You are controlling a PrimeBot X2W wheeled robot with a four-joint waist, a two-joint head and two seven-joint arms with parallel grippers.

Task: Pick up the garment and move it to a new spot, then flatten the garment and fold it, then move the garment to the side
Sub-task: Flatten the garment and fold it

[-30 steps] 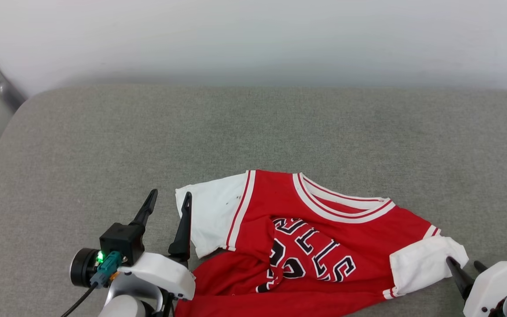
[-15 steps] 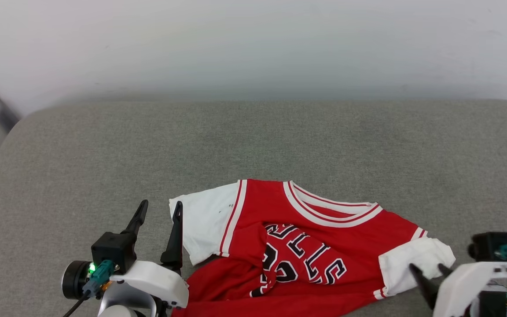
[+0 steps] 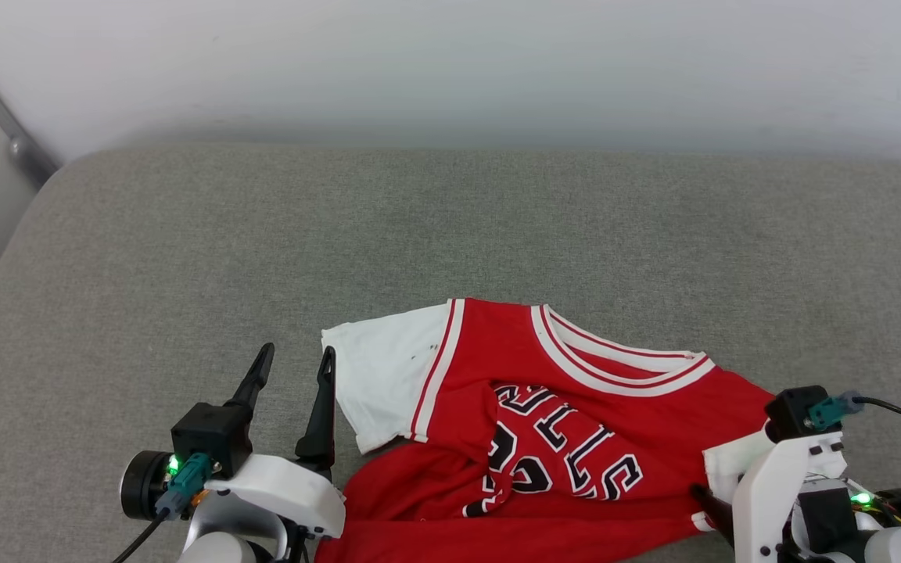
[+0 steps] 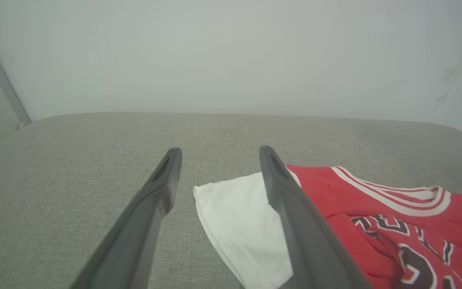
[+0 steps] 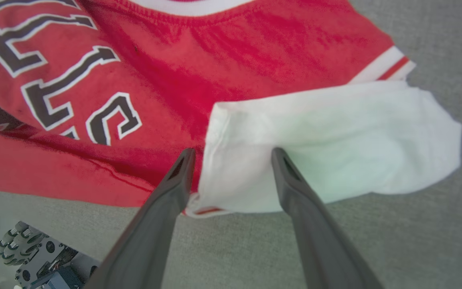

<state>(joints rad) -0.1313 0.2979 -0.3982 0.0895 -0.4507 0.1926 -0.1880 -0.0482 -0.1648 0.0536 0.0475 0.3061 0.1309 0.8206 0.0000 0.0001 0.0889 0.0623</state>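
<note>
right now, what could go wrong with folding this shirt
1. The right gripper stands open over the doubled-over right sleeve; closing there may pinch several layers and keep it folded.
2. The left gripper is open beside the left sleeve, one finger by its edge; it may catch little cloth.
3. The shirt is bunched across the lettering; folding now would likely trap that crease.

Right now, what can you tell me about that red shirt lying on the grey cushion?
The garment is a red jersey-style T-shirt, seemingly soft knit, with white sleeves, red-and-white striped collar and trim, and black white-outlined lettering. It lies front up on the grey cushion, rumpled, its lower part bunched across the lettering. The open right gripper straddles one white sleeve's edge; the open left gripper stands beside the other sleeve; contact cannot be told.
</note>
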